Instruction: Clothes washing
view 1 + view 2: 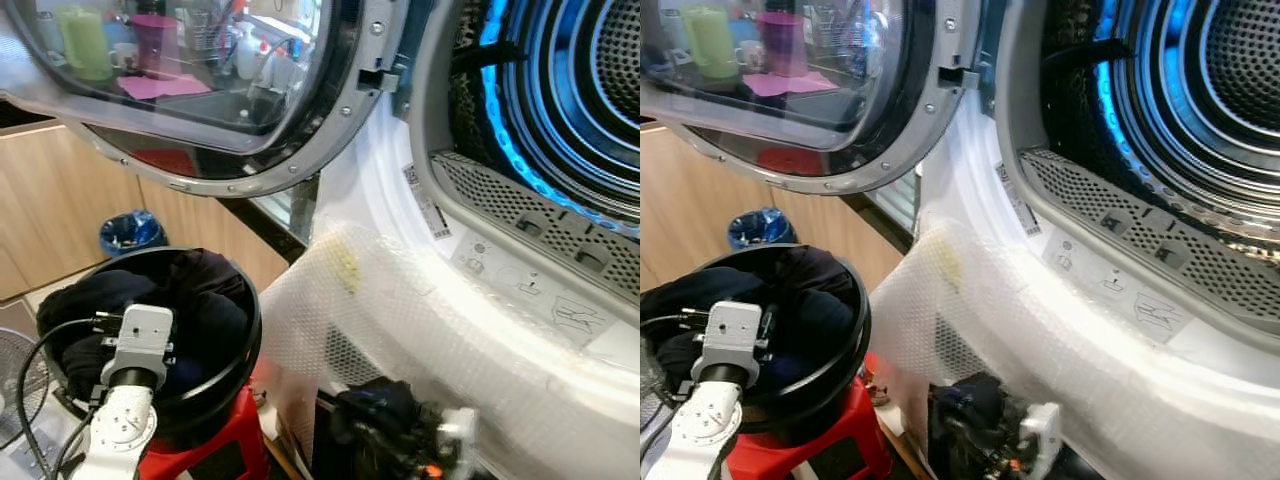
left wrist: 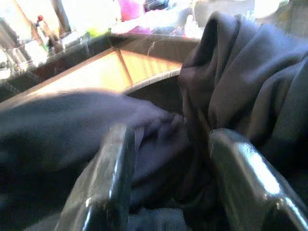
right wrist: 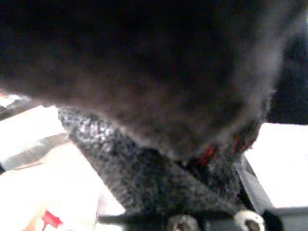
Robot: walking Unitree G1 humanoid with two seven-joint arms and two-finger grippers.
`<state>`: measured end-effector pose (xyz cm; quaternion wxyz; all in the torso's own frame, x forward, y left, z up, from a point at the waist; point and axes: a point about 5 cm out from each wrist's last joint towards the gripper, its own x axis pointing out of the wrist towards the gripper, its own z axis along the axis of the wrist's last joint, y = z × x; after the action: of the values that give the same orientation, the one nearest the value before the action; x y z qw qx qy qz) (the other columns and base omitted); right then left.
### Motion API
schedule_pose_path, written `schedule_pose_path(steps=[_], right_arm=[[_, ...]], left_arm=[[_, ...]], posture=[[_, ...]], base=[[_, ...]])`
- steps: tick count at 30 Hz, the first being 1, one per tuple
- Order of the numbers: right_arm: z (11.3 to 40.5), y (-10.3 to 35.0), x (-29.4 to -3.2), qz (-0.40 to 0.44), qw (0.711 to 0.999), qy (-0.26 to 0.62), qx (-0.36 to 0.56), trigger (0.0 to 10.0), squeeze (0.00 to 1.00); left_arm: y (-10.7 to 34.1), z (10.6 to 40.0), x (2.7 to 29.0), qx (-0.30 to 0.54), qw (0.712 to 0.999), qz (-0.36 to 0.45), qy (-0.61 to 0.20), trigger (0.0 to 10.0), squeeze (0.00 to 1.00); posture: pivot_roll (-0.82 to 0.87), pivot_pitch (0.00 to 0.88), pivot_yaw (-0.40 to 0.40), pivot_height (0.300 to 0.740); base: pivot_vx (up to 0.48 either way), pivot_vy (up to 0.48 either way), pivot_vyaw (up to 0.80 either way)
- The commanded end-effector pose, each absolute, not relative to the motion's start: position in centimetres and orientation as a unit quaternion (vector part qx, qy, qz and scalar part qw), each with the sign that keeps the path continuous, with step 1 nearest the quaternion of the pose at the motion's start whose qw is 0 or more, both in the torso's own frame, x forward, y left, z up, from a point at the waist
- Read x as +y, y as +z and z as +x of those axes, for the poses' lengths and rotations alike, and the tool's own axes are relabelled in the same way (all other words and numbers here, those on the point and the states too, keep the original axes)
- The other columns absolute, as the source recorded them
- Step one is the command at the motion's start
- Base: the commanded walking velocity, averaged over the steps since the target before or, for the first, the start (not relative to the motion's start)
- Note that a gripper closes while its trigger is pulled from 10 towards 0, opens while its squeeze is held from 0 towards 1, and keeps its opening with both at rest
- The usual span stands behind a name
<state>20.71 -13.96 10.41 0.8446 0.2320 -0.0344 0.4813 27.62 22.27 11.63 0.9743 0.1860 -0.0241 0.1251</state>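
Note:
A black basket [image 1: 254, 322] full of dark clothes [image 1: 205, 300] stands on a red stool [image 1: 228, 440] left of the washing machine. My left arm [image 1: 135, 352] reaches into it from below. In the left wrist view my left gripper [image 2: 171, 139] is open, one finger [image 2: 115, 159] on each side of a dark fold of cloth [image 2: 240, 82]. Low in front of the machine, my right gripper [image 1: 395, 428] is shut on a dark garment [image 1: 375, 405], whose grey knit fabric [image 3: 159, 178] hangs close before the right wrist camera. The drum [image 1: 585, 90] is lit blue and its door [image 1: 200, 95] stands open.
The open round door overhangs the basket. Bubble wrap [image 1: 385, 300] covers the machine's white front below the opening. A blue-lined bin [image 1: 130, 232] sits by wooden cabinets [image 1: 60, 210]. A fan [image 1: 14, 385] stands at the far left.

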Motion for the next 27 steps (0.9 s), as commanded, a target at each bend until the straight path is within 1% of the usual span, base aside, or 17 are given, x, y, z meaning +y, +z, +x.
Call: schedule_pose_path(steps=[1, 2, 4, 5, 10, 11, 13, 14, 15, 17, 19, 22, 24, 25, 26, 27], right_arm=[[20.5, 12.0, -14.2, 0.241, 0.836, 0.489, -0.063, 0.0, 0.00], [20.5, 14.1, -14.3, 0.238, 0.833, 0.491, -0.093, 0.0, 0.00], [20.5, 15.4, -14.5, 0.239, 0.831, 0.489, -0.112, 0.0, 0.00], [20.7, 17.5, -14.7, 0.242, 0.829, 0.483, -0.143, 0.0, 0.00], [21.5, 21.7, -15.7, 0.250, 0.829, 0.457, -0.203, 0.0, 0.00], [21.5, 21.7, -15.7, 0.250, 0.829, 0.457, -0.203, 0.0, 0.00], [22.5, 24.3, -16.2, 0.259, 0.822, 0.443, -0.246, 0.0, 0.00], [23.3, 26.9, -16.3, 0.260, 0.813, 0.439, -0.280, 0.0, 0.00], [23.9, 28.0, -16.4, 0.256, 0.810, 0.439, -0.293, 0.0, 0.00], [24.2, 28.8, -16.4, 0.255, 0.809, 0.439, -0.299, 0.0, 0.00], [25.8, 31.4, -16.4, 0.245, 0.809, 0.427, -0.321, 0.0, 0.00], [26.8, 33.7, -16.6, 0.241, 0.809, 0.415, -0.339, 0.0, 0.00], [28.0, 35.5, -17.0, 0.239, 0.817, 0.396, -0.343, 0.0, 0.00], [28.0, 35.5, -17.0, 0.239, 0.817, 0.396, -0.343, 0.0, 0.00], [30.7, 37.4, -17.6, 0.243, 0.849, 0.342, -0.322, 0.0, 0.00], [30.7, 37.4, -17.6, 0.243, 0.849, 0.342, -0.322, 0.0, 0.00]], left_arm=[[11.1, 27.6, 21.6, -0.021, 0.974, 0.192, 0.118, 10.0, 0.00], [10.8, 27.6, 21.5, -0.020, 0.974, 0.192, 0.117, 10.0, 0.00], [10.6, 27.7, 21.3, -0.019, 0.975, 0.190, 0.116, 10.0, 0.00], [10.3, 27.8, 20.9, -0.019, 0.975, 0.188, 0.114, 10.0, 0.00], [10.0, 27.9, 19.8, -0.023, 0.978, 0.175, 0.115, 10.0, 0.00], [10.0, 27.9, 19.8, -0.023, 0.978, 0.175, 0.115, 10.0, 0.00], [9.7, 28.0, 19.4, -0.021, 0.979, 0.171, 0.113, 10.0, 0.00], [9.6, 28.1, 19.1, -0.021, 0.979, 0.170, 0.111, 10.0, 0.00], [9.6, 28.1, 19.0, -0.022, 0.979, 0.171, 0.110, 10.0, 0.00], [9.6, 28.1, 18.9, -0.023, 0.979, 0.172, 0.109, 10.0, 0.00], [9.8, 28.3, 18.9, -0.030, 0.978, 0.178, 0.107, 10.0, 0.00], [10.0, 28.3, 19.0, -0.035, 0.977, 0.181, 0.109, 10.0, 0.00], [10.0, 28.3, 19.2, -0.036, 0.976, 0.182, 0.112, 10.0, 0.00], [10.0, 28.3, 19.2, -0.036, 0.976, 0.182, 0.112, 10.0, 0.00], [10.0, 28.3, 19.3, -0.035, 0.976, 0.184, 0.113, 10.0, 0.00], [10.0, 28.3, 19.3, -0.035, 0.976, 0.184, 0.113, 10.0, 0.00]], posture=[[0.45, 0.053, -0.188, 0.740], [0.45, 0.053, -0.188, 0.740], [0.42, 0.045, -0.203, 0.740], [0.40, 0.046, -0.210, 0.740], [0.37, 0.045, -0.246, 0.740], [0.37, 0.045, -0.246, 0.740], [0.36, 0.044, -0.249, 0.740], [0.36, 0.047, -0.244, 0.740], [0.35, 0.047, -0.244, 0.740], [0.35, 0.047, -0.244, 0.740], [0.35, 0.046, -0.238, 0.740], [0.35, 0.046, -0.239, 0.740], [0.35, 0.050, -0.239, 0.740], [0.35, 0.050, -0.239, 0.740], [0.33, 0.050, -0.229, 0.740], [0.33, 0.050, -0.229, 0.740]], base=[[0.000, 0.000, 0.00], [0.000, 0.000, 0.00], [0.000, 0.000, 0.00], [0.000, 0.000, 0.00], [0.000, 0.000, 0.00], [0.000, 0.000, 0.00], [0.000, 0.000, 0.00], [0.000, 0.000, 0.00], [0.000, 0.000, 0.00], [0.000, 0.000, 0.00], [0.000, 0.000, 0.00], [0.000, 0.000, 0.00], [0.000, 0.000, 0.00], [0.000, 0.000, 0.00], [0.000, 0.000, 0.00], [0.000, 0.000, 0.00]])
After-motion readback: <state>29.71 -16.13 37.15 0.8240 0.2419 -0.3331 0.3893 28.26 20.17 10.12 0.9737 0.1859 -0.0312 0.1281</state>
